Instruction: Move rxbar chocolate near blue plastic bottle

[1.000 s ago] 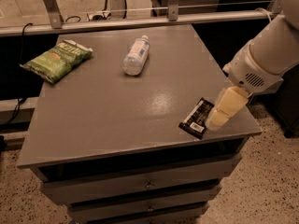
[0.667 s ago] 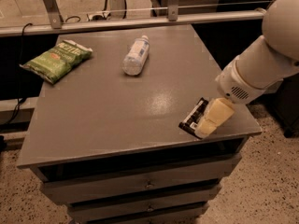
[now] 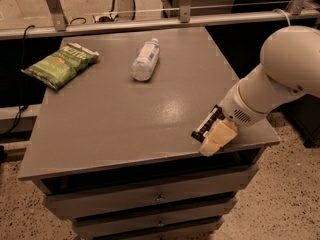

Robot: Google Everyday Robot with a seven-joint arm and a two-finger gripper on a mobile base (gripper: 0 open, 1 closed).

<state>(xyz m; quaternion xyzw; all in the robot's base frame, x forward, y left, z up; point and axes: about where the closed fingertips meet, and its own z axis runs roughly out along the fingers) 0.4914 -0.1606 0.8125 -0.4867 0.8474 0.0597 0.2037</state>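
Note:
The rxbar chocolate (image 3: 204, 125), a flat black bar with white lettering, lies near the table's front right corner, partly covered by my arm. My gripper (image 3: 216, 138) hangs right over the bar's near end, its cream-coloured fingers (image 3: 220, 134) pointing down and left at the table edge. The blue plastic bottle (image 3: 146, 60) lies on its side at the back middle of the table, white cap pointing away, far from the bar.
A green chip bag (image 3: 62, 64) lies at the back left corner of the grey table (image 3: 110, 119). Drawers sit below the tabletop. A metal rail (image 3: 165, 21) runs behind the table. My white arm (image 3: 280, 79) reaches in from the right.
My arm has swung leftward and lower over the bar, and the gripper now covers more of the bar's near end. The bar, bottle and bag have not moved.

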